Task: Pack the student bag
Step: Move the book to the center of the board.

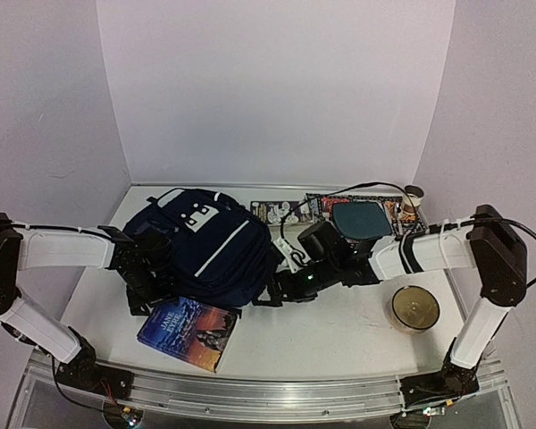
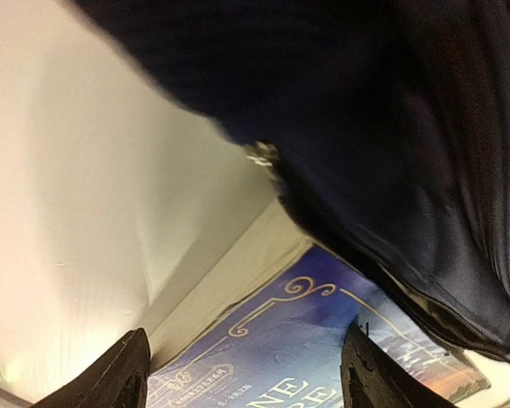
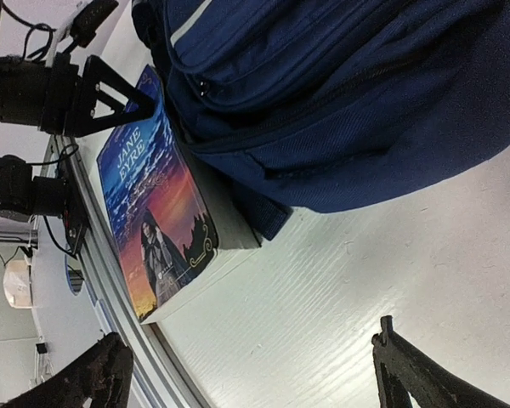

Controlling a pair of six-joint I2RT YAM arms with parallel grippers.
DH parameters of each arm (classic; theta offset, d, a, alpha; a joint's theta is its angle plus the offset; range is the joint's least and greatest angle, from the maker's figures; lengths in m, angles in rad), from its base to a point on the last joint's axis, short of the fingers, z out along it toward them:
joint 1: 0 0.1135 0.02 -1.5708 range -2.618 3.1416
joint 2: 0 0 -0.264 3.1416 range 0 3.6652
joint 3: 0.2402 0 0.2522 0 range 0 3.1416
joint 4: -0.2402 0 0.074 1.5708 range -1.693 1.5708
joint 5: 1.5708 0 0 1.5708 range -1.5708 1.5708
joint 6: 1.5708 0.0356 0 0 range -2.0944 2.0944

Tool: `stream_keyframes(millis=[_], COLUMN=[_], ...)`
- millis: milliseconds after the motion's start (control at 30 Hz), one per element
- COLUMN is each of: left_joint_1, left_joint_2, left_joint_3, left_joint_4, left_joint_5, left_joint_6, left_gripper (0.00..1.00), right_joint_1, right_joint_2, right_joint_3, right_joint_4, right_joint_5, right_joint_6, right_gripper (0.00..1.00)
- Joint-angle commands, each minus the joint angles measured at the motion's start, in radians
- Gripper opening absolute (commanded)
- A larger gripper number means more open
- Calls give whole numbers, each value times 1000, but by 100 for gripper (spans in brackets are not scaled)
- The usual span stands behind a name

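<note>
The student bag [image 1: 210, 246], a dark navy backpack with white stripe trim, lies at the centre left of the table. A blue "Jane Eyre" book [image 1: 189, 332] lies flat in front of it, its far edge tucked under the bag. My left gripper [image 1: 143, 299] is open at the bag's left front corner, just above the book's corner [image 2: 280, 340], with the bag's fabric [image 2: 391, 127] close over it. My right gripper [image 1: 266, 293] is open and empty, low over bare table at the bag's right front edge; its view shows the bag [image 3: 348, 93] and the book [image 3: 157, 195].
A patterned mat [image 1: 389, 207] with a dark teal pouch [image 1: 357, 219] lies at the back right, a small cup [image 1: 414, 195] beside it. A round clear container [image 1: 415, 308] sits at the front right. The table's metal front rail [image 1: 268, 389] runs along the near edge.
</note>
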Motion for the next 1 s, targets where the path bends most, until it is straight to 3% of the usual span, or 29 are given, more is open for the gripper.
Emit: stream_keyframes(millis=[0,233,433,567,733,967], left_joint_1=[-119,-304,-319,-320,-320,-329], left_joint_2=[67,229,335,323,321,290], left_joint_3=[30,221,400,433,392,378], left_joint_4=[86,166,221,219,219,222], left_joint_5=[174,208,189,131,165,169], left_joint_6=[59,33,77,108,116,113], left_gripper=[77,77,77,77,77,77], right_joint_1=[13,13,7,-4,-5,-5], right_joint_2=[48,73,71,70,91,135], right_joint_3=[22,30,26,36,86,166], right_joint_4=[-15,-95,-209,-297,-412,-496], right_joint_5=[-115,-175,-172,-200,-286,-408], right_joint_6=[14,-47,-165,-261,-382,-465], right_gripper=[98,98,97,92,81,55])
